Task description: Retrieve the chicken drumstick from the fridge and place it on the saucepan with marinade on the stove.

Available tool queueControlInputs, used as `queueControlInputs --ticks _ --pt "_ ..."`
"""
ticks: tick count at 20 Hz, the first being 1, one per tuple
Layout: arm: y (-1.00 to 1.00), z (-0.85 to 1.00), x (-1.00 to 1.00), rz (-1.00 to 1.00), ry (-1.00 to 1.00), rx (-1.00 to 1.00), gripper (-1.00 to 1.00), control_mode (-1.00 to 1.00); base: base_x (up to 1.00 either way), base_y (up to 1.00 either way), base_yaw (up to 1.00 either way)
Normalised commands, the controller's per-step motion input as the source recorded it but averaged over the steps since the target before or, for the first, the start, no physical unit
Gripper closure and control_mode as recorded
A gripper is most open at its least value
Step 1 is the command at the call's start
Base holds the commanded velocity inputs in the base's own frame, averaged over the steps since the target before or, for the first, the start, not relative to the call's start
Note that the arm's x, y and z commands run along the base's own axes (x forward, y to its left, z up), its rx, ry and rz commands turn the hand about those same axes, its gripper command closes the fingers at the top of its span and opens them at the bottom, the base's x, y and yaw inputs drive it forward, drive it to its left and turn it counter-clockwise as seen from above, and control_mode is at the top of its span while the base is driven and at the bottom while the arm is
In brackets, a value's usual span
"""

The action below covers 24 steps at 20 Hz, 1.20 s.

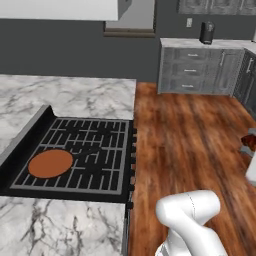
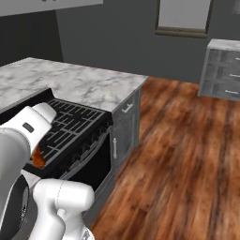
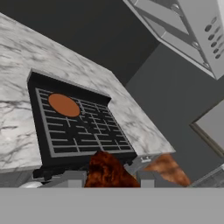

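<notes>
The chicken drumstick [image 3: 106, 167], a lumpy red-brown piece, sits between my gripper's [image 3: 108, 180] two fingertips at the bottom of the hand view, and the gripper is shut on it. At the right edge of the left base view the drumstick [image 1: 248, 141] hangs over the wood floor, well right of the stove [image 1: 95, 150]. The saucepan with marinade [image 1: 50, 163] is a flat orange-brown disc on the stove's back-left burner. From the hand, the saucepan [image 3: 64, 105] lies far beyond the drumstick on the black stove [image 3: 87, 131]. The fridge is out of view.
Marble counters [image 1: 65, 97] flank the stove on both sides. Wood floor [image 1: 190, 145] stretches to the right. Grey drawer cabinets [image 1: 200, 70] with a dark canister [image 1: 206, 32] stand at the back. A range hood [image 3: 188, 30] hangs above the stove.
</notes>
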Motion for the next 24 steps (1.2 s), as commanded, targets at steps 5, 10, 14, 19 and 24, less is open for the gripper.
queueControlInputs --ticks 5,10,14,19,24 --pt "0.00 0.00 0.00 0.00 0.00 0.00 1.00 1.00 0.00 0.00 0.04" --pt "0.00 0.00 0.00 0.00 0.00 0.00 1.00 1.00 0.03 0.00 0.09" --pt "0.00 0.00 0.00 0.00 0.00 0.00 1.00 1.00 0.18 0.00 0.15" --pt "0.00 0.00 0.00 0.00 0.00 0.00 1.00 1.00 0.29 0.00 0.22" --pt "0.00 0.00 0.00 0.00 0.00 0.00 1.00 1.00 0.28 0.00 0.27"
